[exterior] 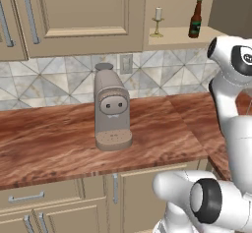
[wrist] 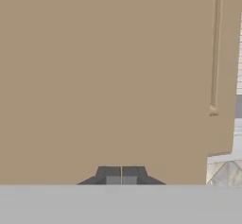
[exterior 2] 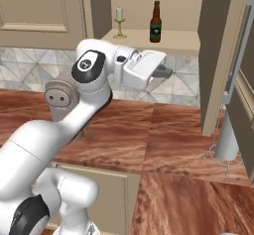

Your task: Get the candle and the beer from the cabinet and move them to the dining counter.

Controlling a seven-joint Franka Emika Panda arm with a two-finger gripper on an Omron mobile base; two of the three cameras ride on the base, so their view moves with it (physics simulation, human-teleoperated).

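The cabinet (exterior 2: 171,39) stands open, its door (exterior 2: 218,55) swung out to the right. On its shelf stand the white candle (exterior 2: 119,22) in a brass holder and, right of it, the brown beer (exterior 2: 156,23) bottle. From the left base view the candle (exterior: 157,22) and the beer (exterior: 195,19) show on the same shelf (exterior: 177,33). My gripper (exterior 2: 166,72) hangs just below the shelf's front edge, under the beer, pointing right at the door. In the hand view its fingertips (wrist: 122,175) sit pressed together, shut and empty, facing the beige door panel (wrist: 108,76). The dining counter is out of view.
A beige coffee machine (exterior: 112,110) stands on the wood counter (exterior: 49,138) against the tile backsplash (exterior: 54,79). A grey upright stand (exterior 2: 227,142) on a wire foot sits below the open door. Shut cabinet doors (exterior: 83,11) hang to the left.
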